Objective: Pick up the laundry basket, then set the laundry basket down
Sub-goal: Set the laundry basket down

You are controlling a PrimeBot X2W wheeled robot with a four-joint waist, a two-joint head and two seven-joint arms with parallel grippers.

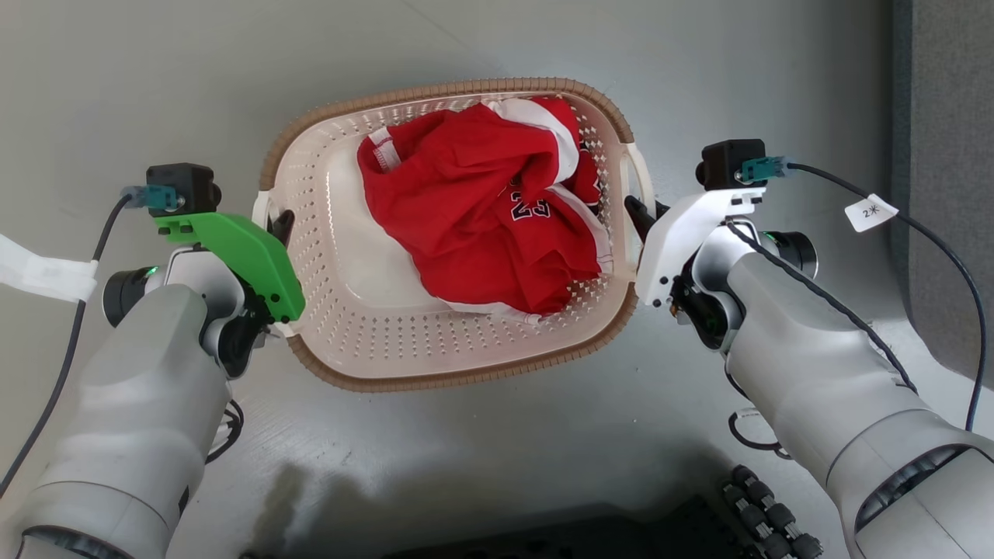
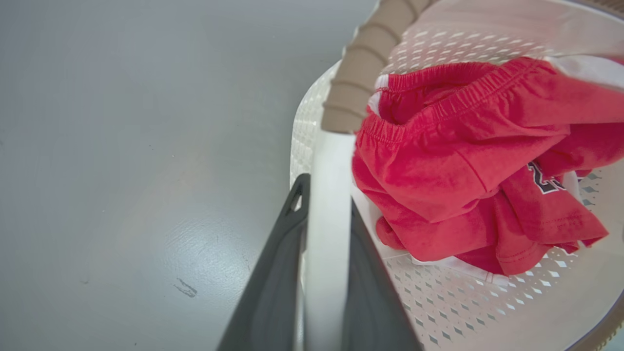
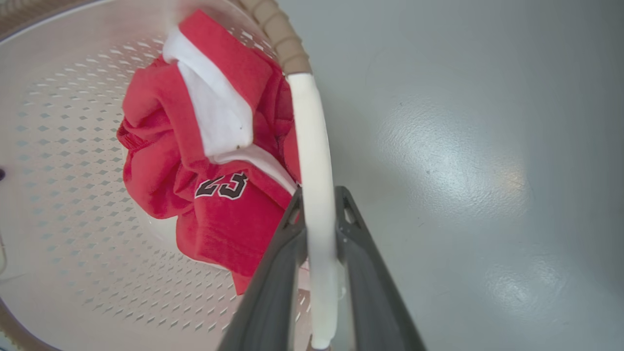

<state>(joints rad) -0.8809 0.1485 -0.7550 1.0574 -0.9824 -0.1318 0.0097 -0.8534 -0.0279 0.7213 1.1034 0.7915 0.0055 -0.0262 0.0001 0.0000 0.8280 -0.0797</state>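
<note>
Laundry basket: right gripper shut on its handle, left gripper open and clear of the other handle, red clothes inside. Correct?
Not quite. The left gripper is shut on the other handle of the laundry basket, as the left wrist view shows. The rest holds.

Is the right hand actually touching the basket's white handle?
Touching. The right wrist view shows the right gripper with both dark fingers pressed against the white handle, one each side, no gap.
</note>
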